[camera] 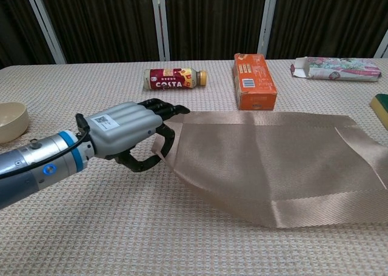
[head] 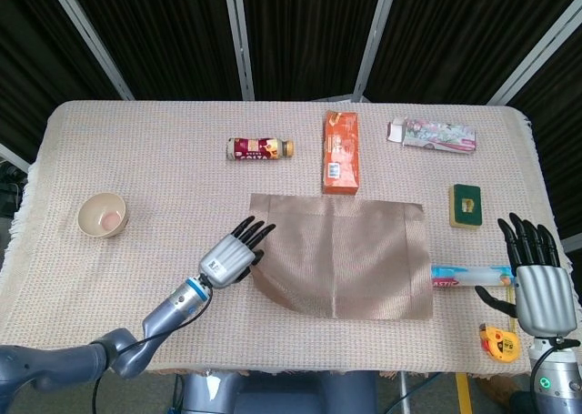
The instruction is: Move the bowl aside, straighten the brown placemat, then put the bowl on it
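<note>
Clutter around the brown woven placemat (head: pixel 341 255): an orange rectangular carton (head: pixel 341 152) lies just beyond its far edge, with a red-labelled Costa bottle (head: pixel 260 148) on its side further left of the carton and a floral paper box with an open flap (head: pixel 433 134) off to the carton's right. A green and yellow sponge (head: pixel 465 205) sits just off the placemat's right edge, a white tube with blue and red print (head: pixel 471 275) lies beside its right near corner, and a yellow tape measure (head: pixel 499 339) rests nearer still. The small beige bowl (head: pixel 102 215) stands well to the placemat's left, apart from everything. The left hand (camera: pixel 130 133) grips the placemat's left edge, which is lifted and curled in the chest view. The right hand (head: pixel 536 282), fingers spread and holding nothing, hovers right of the placemat, by the tube.
</note>
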Controlling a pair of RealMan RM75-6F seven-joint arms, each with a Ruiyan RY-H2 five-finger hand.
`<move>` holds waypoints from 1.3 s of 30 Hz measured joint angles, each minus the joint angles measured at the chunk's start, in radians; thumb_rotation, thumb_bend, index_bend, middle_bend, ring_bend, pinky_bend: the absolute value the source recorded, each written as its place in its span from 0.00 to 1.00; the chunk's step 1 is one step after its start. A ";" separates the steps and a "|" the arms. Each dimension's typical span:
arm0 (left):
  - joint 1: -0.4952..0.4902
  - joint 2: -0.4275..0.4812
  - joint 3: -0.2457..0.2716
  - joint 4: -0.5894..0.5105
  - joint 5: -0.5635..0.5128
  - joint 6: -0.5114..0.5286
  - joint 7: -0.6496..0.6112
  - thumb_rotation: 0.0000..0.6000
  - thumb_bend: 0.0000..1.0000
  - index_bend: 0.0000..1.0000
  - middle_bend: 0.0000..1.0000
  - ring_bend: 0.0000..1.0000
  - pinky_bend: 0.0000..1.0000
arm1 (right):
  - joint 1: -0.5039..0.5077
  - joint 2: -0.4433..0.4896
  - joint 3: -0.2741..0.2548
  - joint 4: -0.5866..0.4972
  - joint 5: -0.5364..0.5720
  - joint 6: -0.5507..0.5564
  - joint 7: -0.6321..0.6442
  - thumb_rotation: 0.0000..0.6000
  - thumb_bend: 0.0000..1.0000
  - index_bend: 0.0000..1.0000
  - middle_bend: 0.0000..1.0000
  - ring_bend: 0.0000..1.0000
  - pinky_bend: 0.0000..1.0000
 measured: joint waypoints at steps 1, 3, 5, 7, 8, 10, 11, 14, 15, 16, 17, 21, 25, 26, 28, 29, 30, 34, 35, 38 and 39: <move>0.009 0.026 0.009 -0.032 0.001 0.005 0.004 1.00 0.49 0.62 0.00 0.00 0.00 | -0.001 0.000 -0.001 -0.001 -0.003 0.002 -0.001 1.00 0.00 0.00 0.00 0.00 0.00; 0.024 0.064 0.024 -0.078 0.001 0.012 0.012 1.00 0.49 0.62 0.00 0.00 0.00 | -0.002 0.001 -0.002 -0.003 -0.008 0.003 -0.002 1.00 0.00 0.00 0.00 0.00 0.00; 0.043 0.109 0.046 -0.129 0.001 0.018 0.022 1.00 0.49 0.62 0.00 0.00 0.00 | -0.004 0.001 -0.003 -0.005 -0.013 0.006 -0.003 1.00 0.00 0.00 0.00 0.00 0.00; 0.062 0.156 0.071 -0.184 -0.002 0.023 0.030 1.00 0.49 0.62 0.00 0.00 0.00 | -0.006 0.002 -0.006 -0.006 -0.020 0.009 -0.006 1.00 0.00 0.00 0.00 0.00 0.00; 0.071 0.177 0.082 -0.207 -0.004 0.024 0.033 1.00 0.49 0.62 0.00 0.00 0.00 | -0.007 0.002 -0.006 -0.007 -0.022 0.010 -0.007 1.00 0.00 0.00 0.00 0.00 0.00; 0.092 0.224 0.107 -0.256 -0.007 0.029 0.038 1.00 0.49 0.61 0.00 0.00 0.00 | -0.009 0.002 -0.007 -0.008 -0.026 0.013 -0.010 1.00 0.00 0.00 0.00 0.00 0.00; 0.101 0.243 0.119 -0.275 -0.007 0.032 0.038 1.00 0.49 0.61 0.00 0.00 0.00 | -0.009 0.002 -0.008 -0.009 -0.029 0.015 -0.011 1.00 0.00 0.00 0.00 0.00 0.00; 0.129 0.294 0.160 -0.314 0.001 0.042 0.025 1.00 0.49 0.62 0.00 0.00 0.00 | -0.013 0.002 -0.009 -0.013 -0.035 0.019 -0.015 1.00 0.00 0.00 0.00 0.00 0.00; 0.137 0.305 0.172 -0.319 0.007 0.046 0.020 1.00 0.49 0.62 0.00 0.00 0.00 | -0.014 0.003 -0.009 -0.014 -0.036 0.020 -0.015 1.00 0.00 0.00 0.00 0.00 0.00; 0.148 0.317 0.184 -0.323 0.016 0.053 0.012 1.00 0.49 0.62 0.00 0.00 0.00 | -0.015 0.003 -0.009 -0.015 -0.037 0.020 -0.015 1.00 0.00 0.00 0.00 0.00 0.00; 0.155 0.324 0.192 -0.324 0.022 0.058 0.008 1.00 0.49 0.63 0.00 0.00 0.00 | -0.016 0.003 -0.010 -0.015 -0.038 0.021 -0.015 1.00 0.00 0.00 0.00 0.00 0.00; 0.179 0.346 0.210 -0.320 0.038 0.080 -0.006 1.00 0.49 0.63 0.00 0.00 0.00 | -0.019 0.005 -0.011 -0.017 -0.044 0.023 -0.015 1.00 0.00 0.00 0.00 0.00 0.00; 0.199 0.363 0.215 -0.301 0.040 0.099 -0.013 1.00 0.49 0.63 0.00 0.00 0.00 | -0.020 0.006 -0.011 -0.019 -0.048 0.022 -0.014 1.00 0.00 0.00 0.00 0.00 0.00; 0.202 0.364 0.215 -0.295 0.039 0.102 -0.014 1.00 0.49 0.63 0.00 0.00 0.00 | -0.020 0.006 -0.011 -0.019 -0.049 0.022 -0.013 1.00 0.00 0.00 0.00 0.00 0.00; 0.209 0.366 0.211 -0.280 0.033 0.108 -0.018 1.00 0.49 0.63 0.00 0.00 0.00 | -0.020 0.007 -0.011 -0.020 -0.052 0.022 -0.013 1.00 0.00 0.00 0.00 0.00 0.00; 0.212 0.366 0.208 -0.273 0.031 0.109 -0.020 1.00 0.49 0.62 0.00 0.00 0.00 | -0.020 0.007 -0.011 -0.020 -0.053 0.023 -0.013 1.00 0.00 0.00 0.00 0.00 0.00; 0.214 0.365 0.207 -0.266 0.028 0.110 -0.023 1.00 0.49 0.61 0.00 0.00 0.00 | -0.021 0.007 -0.011 -0.021 -0.055 0.023 -0.013 1.00 0.00 0.00 0.00 0.00 0.00; 0.226 0.363 0.206 -0.247 0.028 0.110 -0.043 1.00 0.29 0.23 0.00 0.00 0.00 | -0.024 0.009 -0.012 -0.025 -0.062 0.027 -0.012 1.00 0.00 0.00 0.00 0.00 0.00; 0.228 0.364 0.206 -0.246 0.031 0.110 -0.047 1.00 0.20 0.11 0.00 0.00 0.00 | -0.024 0.009 -0.012 -0.025 -0.063 0.027 -0.012 1.00 0.00 0.00 0.00 0.00 0.00; 0.238 0.370 0.205 -0.244 0.028 0.114 -0.051 1.00 0.03 0.00 0.00 0.00 0.00 | -0.025 0.010 -0.012 -0.027 -0.065 0.026 -0.012 1.00 0.00 0.00 0.00 0.00 0.00; 0.240 0.375 0.205 -0.245 0.025 0.115 -0.052 1.00 0.01 0.00 0.00 0.00 0.00 | -0.026 0.010 -0.012 -0.027 -0.066 0.026 -0.012 1.00 0.00 0.00 0.00 0.00 0.00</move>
